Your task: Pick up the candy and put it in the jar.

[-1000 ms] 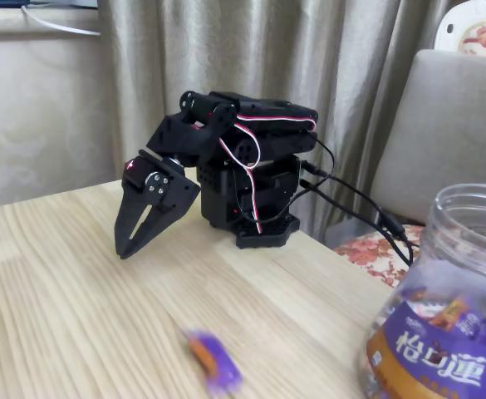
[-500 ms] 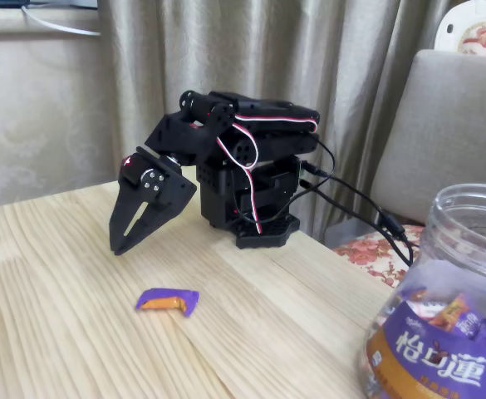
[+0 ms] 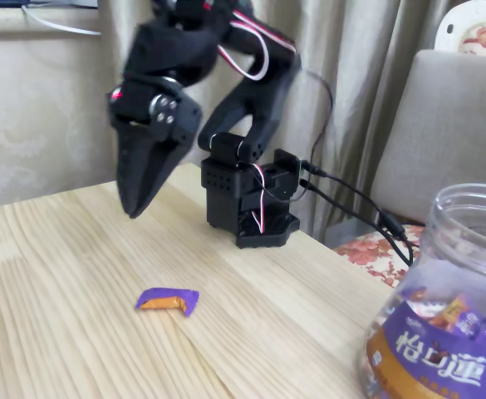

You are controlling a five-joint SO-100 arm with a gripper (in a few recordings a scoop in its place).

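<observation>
The pale wooden table (image 3: 76, 332) spreads across the fixed view, straight grain running along its planks, and it serves as the landmark here. Behind the table hang beige curtains (image 3: 351, 91) in soft vertical folds, and at its right edge stands one grey padded chair (image 3: 450, 133) with a floral seat cushion.

One black arm (image 3: 243, 108) sits on its base near the table's far edge, and it is reared up high: upper links arched over the base, wrist bent so the tool points steeply down at the tabletop. Red, white and black wires loop along the links, and black cables trail off the base toward the chair. The gripper (image 3: 135, 204) hangs in the air above the table, tips clear of the wood, and the picture is blurred there; the two fingers look pressed together into one dark wedge, with nothing between them.

One jar (image 3: 442, 307) stands on the table's near right corner, clear ribbed plastic, wide open mouth, purple and brown-orange label with white characters, wrapped sweets showing through its wall.

One candy (image 3: 168, 300) lies flat on the table, well apart from the jar and below the gripper tips, slightly toward the viewer. Shiny purple wrapper, crimped ends, orange patch.
</observation>
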